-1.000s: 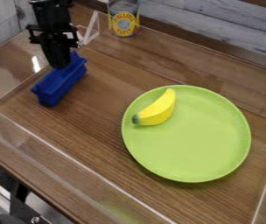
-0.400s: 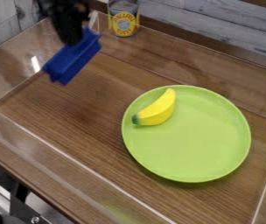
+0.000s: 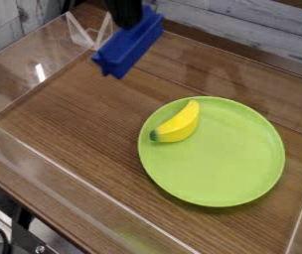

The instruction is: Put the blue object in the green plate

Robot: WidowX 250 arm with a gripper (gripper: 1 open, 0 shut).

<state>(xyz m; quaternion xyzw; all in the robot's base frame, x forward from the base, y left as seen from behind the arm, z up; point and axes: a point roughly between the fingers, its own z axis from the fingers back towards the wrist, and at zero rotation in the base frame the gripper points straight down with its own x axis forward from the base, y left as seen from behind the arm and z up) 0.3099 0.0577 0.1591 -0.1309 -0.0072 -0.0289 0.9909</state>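
So right now I've got the block [image 3: 128, 48] up in the air, clear of the table [image 3: 75, 119]. My gripper [image 3: 130, 20] is clamped on its upper end, jaws pinched narrow around it, and the block hangs tilted, upper end near the top edge of the view, lower end pointing down-left. Only the bottom bit of the gripper is in shot; the rest is cut off at the top, so I can't see much of the fingers themselves.

It's a deep blue block, long and rectangular, with a ridge along one long side. It sits up and to the left of the plate [image 3: 226, 164], well apart from it and not over it.

That plate is the big lime-green round one on the right side of the wood-grain table. A yellow banana [image 3: 179, 122] lies on its upper-left part, just inside the rim, curving up to the right.

Clear plastic walls run round the table edges, with some glare on the left. A pale plank wall sits behind the table at the top right.
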